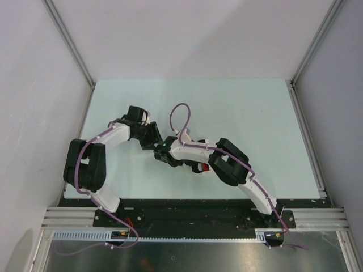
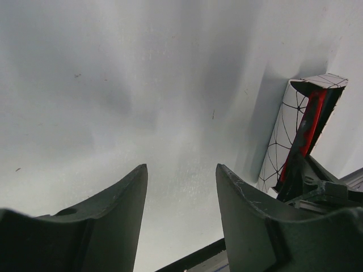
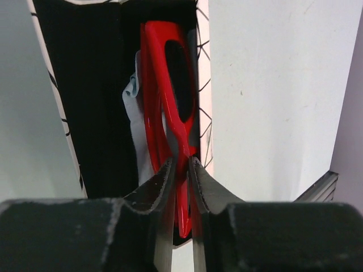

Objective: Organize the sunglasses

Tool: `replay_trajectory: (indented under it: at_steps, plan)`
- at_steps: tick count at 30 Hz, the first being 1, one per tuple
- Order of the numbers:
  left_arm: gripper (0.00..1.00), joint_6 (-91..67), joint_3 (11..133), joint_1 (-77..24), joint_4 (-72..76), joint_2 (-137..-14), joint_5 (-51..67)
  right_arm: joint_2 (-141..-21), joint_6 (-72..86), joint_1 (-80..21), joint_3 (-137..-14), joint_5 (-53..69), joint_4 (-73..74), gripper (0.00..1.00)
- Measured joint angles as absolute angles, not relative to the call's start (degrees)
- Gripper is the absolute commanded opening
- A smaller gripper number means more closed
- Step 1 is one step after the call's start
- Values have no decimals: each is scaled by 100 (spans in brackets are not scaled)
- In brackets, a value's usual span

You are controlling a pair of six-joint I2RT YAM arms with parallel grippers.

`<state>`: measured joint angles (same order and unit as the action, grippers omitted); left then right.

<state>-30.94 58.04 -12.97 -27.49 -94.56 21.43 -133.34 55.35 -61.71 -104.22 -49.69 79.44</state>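
Between the fingertips of the right pincer [image 3: 181,165] the sunglasses [image 3: 154,90] are pinched by the thin red frame, the jaws drawn almost together on it. Ahead of those tips the rest of the frame is stood on edge inside the open case [image 3: 203,68], with the cloth [image 3: 131,107] bunched just to the left of it. Trouble is most to be expected at release. If the jaws are parted only slightly while the wrist is drawn back, the frame may be dragged out of the case (its near end is seen running back between the fingers). A frame left tilted may also be caught by the lid. The left pincer [image 2: 181,170] is held open and empty, with the case off to its right, where it could be knocked by a sideways move.
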Motion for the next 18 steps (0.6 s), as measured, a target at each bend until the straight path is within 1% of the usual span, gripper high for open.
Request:
replay_trajectory:
  at_steps: [1,4,14,18]
  plan:
    - [57,-3094,5804,-1297,-2749,-9456,2143,-13334,5529,-6165,-10422,-4915,7909,27]
    - [57,-3094,5804,-1297,-2749,-9456,2143,-13356,5502,-6141,-10420,-4777,7852,33]
    - [57,-3094,5804,-1297,-2749,-9459,2143,-13347,5363,-6128,-10420,-4611,7795,43]
    - [57,-3094,5804,-1297,-2749,-9459,2141,-13277,5334,-6128,-10414,-4576,7802,45]
